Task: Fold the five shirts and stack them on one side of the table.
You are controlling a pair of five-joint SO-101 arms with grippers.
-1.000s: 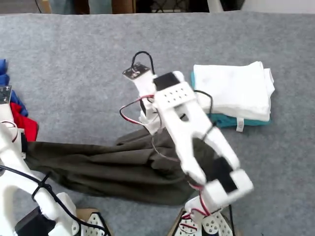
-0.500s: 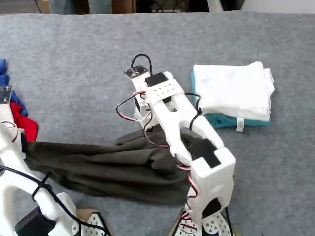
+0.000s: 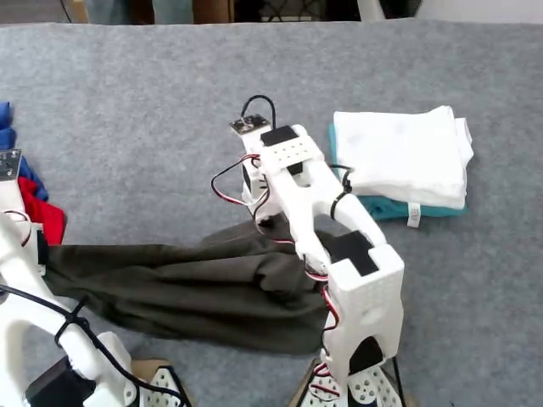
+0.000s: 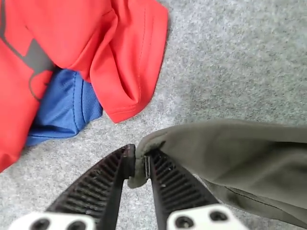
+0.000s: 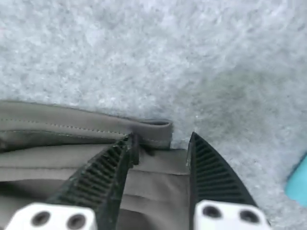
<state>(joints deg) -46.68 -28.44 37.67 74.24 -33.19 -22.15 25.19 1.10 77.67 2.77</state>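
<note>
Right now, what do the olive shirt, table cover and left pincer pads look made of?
The olive shirt: soft matte fabric, likely cotton; limp folds, stitched hem.
The table cover: grey felt or short-pile carpet; fuzzy, mottled nap.
The pads of the left pincer: black ribbed plastic or rubber, can't tell which; semi-matte.

Grey bench (image 3: 127,102). Olive shirt (image 3: 187,288) lies spread and rumpled across the near side, its left end by my L arm (image 3: 21,280). My R arm (image 3: 314,195) runs from its base out over the shirt's right part. R hand (image 3: 259,216) is down at the shirt's far edge, mostly tucked under the arm. To the right: folded white shirt (image 3: 399,153) stacked on a teal shirt (image 3: 382,208). At the left edge: red shirt (image 3: 42,216), w/ blue shirt (image 3: 7,131) touching it.
</note>
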